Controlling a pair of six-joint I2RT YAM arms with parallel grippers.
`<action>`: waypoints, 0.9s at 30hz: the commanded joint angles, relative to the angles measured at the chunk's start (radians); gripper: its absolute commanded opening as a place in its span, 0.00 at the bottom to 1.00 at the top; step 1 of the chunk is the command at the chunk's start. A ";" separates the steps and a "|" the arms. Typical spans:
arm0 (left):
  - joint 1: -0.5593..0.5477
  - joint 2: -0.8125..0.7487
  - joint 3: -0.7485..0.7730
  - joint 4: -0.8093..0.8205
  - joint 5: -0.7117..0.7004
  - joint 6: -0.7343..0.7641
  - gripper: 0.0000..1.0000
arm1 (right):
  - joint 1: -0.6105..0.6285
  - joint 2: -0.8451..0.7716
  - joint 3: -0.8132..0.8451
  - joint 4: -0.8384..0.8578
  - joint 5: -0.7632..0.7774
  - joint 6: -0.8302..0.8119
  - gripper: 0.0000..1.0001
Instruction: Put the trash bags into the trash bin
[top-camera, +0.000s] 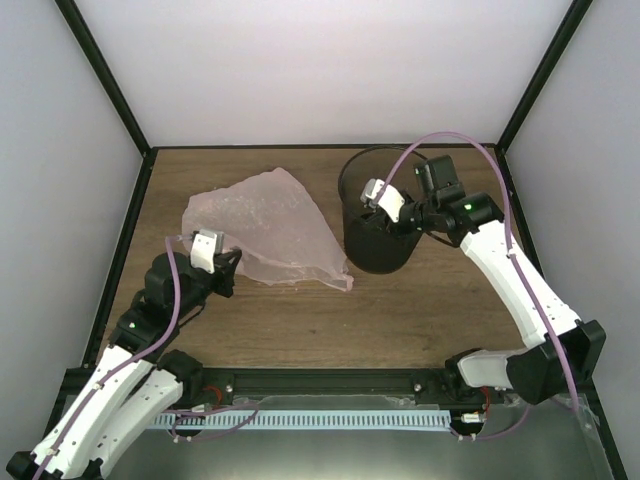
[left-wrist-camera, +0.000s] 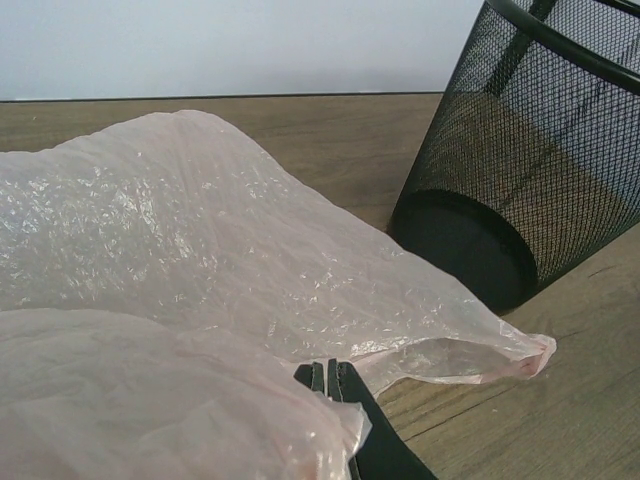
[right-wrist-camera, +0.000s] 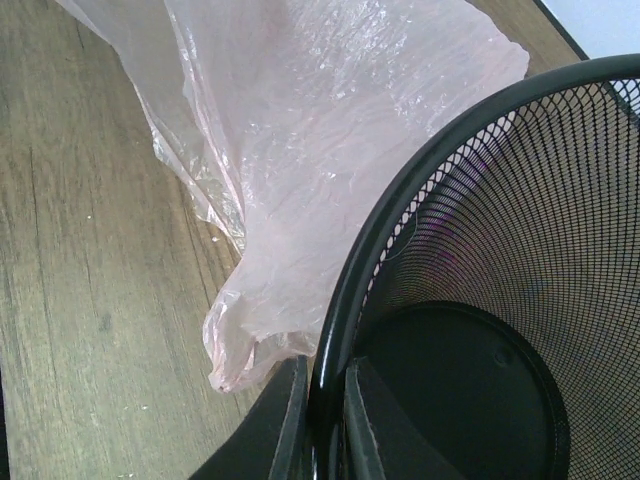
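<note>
The pale-pink trash bag (top-camera: 272, 228) lies spread and crinkled on the wooden table, left of the black mesh trash bin (top-camera: 345, 180). My left gripper (top-camera: 222, 264) is at the bag's near-left edge. In the left wrist view its jaws (left-wrist-camera: 330, 375) are shut, and a fold of the bag (left-wrist-camera: 200, 230) is pinched and draped over them. My right gripper (top-camera: 370, 208) reaches over the bin's mouth. In the right wrist view it (right-wrist-camera: 325, 372) is shut on the bin's rim (right-wrist-camera: 400, 210), one finger inside and one outside. The bag's corner (right-wrist-camera: 300, 130) lies near the bin's outer wall. Nothing lies inside the bin.
White walls with black frame posts (top-camera: 110, 80) enclose the table on three sides. A slotted rail (top-camera: 330, 418) runs along the near edge between the arm bases. Bare wood (top-camera: 400, 320) lies in front of the bin and the bag.
</note>
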 joint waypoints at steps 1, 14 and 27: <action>-0.004 -0.003 -0.013 0.021 0.009 -0.004 0.06 | 0.019 -0.013 -0.026 -0.026 -0.007 -0.006 0.05; -0.003 0.002 -0.016 0.023 0.009 -0.004 0.06 | 0.019 -0.062 0.031 -0.032 -0.115 0.055 0.51; -0.005 0.003 -0.015 0.023 0.006 -0.005 0.06 | 0.258 -0.198 -0.225 0.059 0.079 -0.027 0.44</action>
